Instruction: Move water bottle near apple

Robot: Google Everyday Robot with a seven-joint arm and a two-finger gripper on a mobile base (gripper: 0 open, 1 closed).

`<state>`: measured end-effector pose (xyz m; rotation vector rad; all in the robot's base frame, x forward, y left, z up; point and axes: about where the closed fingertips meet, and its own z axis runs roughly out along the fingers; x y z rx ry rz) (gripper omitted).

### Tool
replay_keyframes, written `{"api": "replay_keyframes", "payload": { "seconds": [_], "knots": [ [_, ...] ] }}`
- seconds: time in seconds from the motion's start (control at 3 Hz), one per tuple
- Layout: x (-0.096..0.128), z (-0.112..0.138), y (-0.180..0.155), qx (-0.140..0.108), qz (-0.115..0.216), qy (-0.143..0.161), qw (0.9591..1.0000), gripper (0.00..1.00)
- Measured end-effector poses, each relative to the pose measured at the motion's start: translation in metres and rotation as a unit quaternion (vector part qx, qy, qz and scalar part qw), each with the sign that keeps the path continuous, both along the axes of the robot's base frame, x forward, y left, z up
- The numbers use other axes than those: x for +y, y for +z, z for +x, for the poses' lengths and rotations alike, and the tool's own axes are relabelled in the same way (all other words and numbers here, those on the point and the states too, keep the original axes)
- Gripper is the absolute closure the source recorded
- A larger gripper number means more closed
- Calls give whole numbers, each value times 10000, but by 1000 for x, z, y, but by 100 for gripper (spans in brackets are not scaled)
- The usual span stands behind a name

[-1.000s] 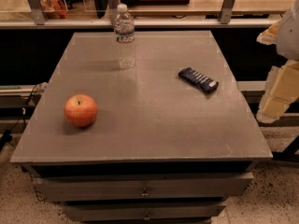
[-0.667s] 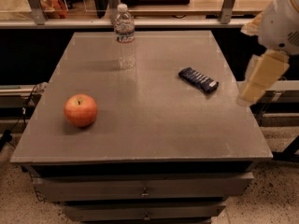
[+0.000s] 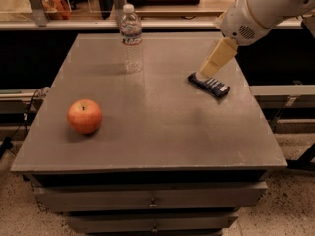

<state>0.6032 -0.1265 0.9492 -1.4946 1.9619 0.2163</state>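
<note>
The water bottle (image 3: 131,38) stands upright at the far side of the grey table (image 3: 157,132), a little left of centre. It is clear and ribbed, with a white cap and a label band. The red-orange apple (image 3: 85,116) sits near the table's front left. My gripper (image 3: 205,71) comes in from the upper right on a white arm (image 3: 261,9) and hangs over the right part of the table. It is well to the right of the bottle and far from the apple.
A dark blue wrapped snack bar (image 3: 209,85) lies on the right side of the table, just under the gripper. Drawers (image 3: 152,198) are below the tabletop. A counter with a glass pane (image 3: 74,4) runs behind the table.
The arm has swung in from the right edge of the view, leftward over the table, and the gripper now hangs above the snack bar. Bottle and apple have not moved.
</note>
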Motion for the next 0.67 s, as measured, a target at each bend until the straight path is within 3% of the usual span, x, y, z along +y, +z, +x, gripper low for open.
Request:
{"api": "replay_keyframes", "payload": {
  "seconds": [0.33,0.67],
  "knots": [
    [0,0,0,0,0,0,10000,0],
    [39,19,-12,-22,895,107,9959,0]
  ]
}}
